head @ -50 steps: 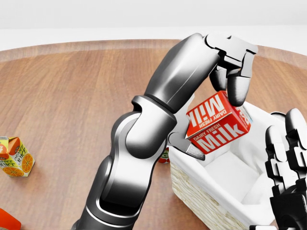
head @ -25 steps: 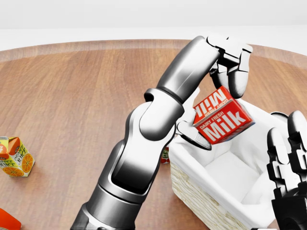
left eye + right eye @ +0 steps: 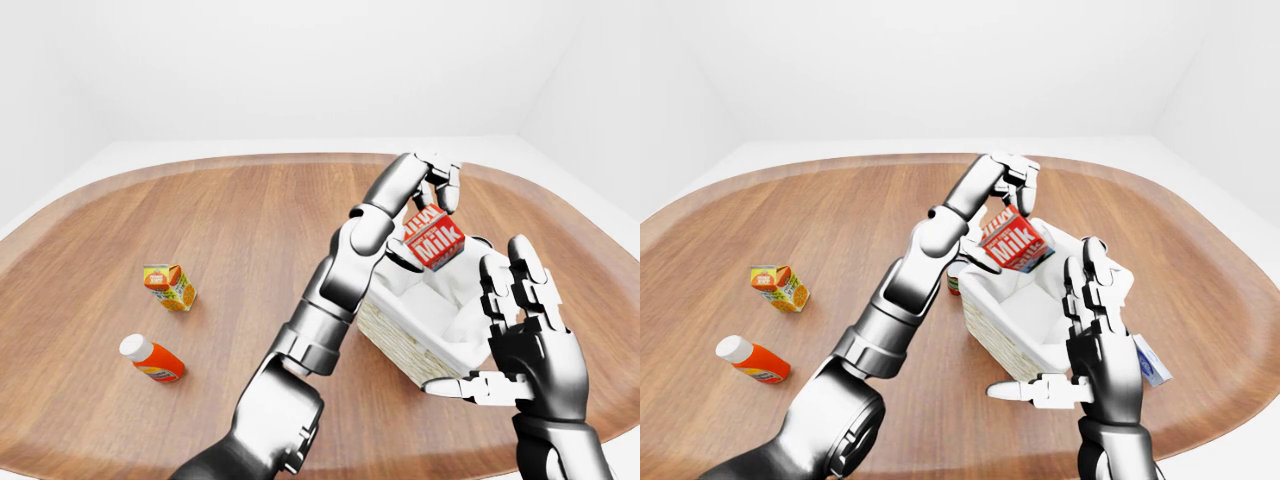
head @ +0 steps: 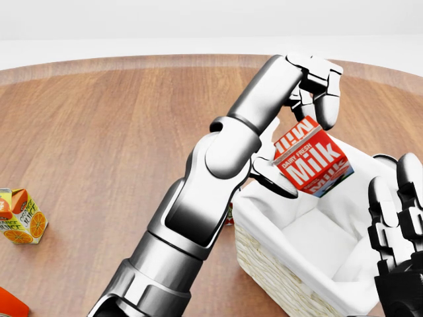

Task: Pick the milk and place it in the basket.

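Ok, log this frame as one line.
stage: placing | left hand: shut on milk, tilted over basket | right hand: open, beside basket | milk not released

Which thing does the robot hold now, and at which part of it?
The left hand holds the milk, tilted, fingers on its top, thumb at its lower left side. The right hand holds nothing.

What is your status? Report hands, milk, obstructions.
Left hand shut on red milk carton, tilted above white-lined wicker basket. Right hand open beside basket, empty. Nothing between carton and basket.
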{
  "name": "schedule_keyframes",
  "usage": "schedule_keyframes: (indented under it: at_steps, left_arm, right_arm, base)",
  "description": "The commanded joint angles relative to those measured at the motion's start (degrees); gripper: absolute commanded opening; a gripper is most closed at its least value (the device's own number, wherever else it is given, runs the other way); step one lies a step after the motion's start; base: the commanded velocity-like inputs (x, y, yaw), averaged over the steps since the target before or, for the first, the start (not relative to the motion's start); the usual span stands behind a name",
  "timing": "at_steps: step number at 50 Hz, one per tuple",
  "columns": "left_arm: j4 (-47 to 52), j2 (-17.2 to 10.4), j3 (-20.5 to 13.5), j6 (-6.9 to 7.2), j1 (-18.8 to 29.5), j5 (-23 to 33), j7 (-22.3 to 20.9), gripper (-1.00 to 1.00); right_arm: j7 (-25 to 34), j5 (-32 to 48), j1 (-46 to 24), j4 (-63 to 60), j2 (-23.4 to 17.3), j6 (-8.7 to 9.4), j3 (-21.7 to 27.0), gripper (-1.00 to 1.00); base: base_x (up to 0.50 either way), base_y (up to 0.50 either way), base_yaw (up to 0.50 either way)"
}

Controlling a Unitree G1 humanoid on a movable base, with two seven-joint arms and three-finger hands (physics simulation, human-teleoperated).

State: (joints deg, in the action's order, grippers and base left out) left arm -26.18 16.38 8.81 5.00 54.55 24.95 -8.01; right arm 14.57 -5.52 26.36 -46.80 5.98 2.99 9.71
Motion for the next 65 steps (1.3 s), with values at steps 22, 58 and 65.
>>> schedule_keyframes:
  at_steps: [22, 58, 65]
  left_arm:
    - [-13.3, 1.6, -1.3, 0.0, 5.2, -5.2, 4.5, -1.0]
    - [-25.7, 3.3, -2.7, -3.55, 10.2, -8.0, 7.7, -1.0]
    - [-30.4, 3.2, -3.4, -5.76, 12.0, -8.3, 8.4, -1.0]
  right_arm:
    - [-0.3, 0.0, 0.1, 0.4, -0.4, -0.29, -0.3, 1.0]
    - [-0.6, 0.4, 1.0, 0.3, -0.5, -1.04, -1.7, 1.0]
    - [-0.5, 0.1, 1.1, 0.3, -0.6, -1.12, -1.4, 1.0]
  base:
    - [0.0, 0.0, 0.0]
    - [0.0, 0.0, 0.0]
    - [0.0, 0.0, 0.0]
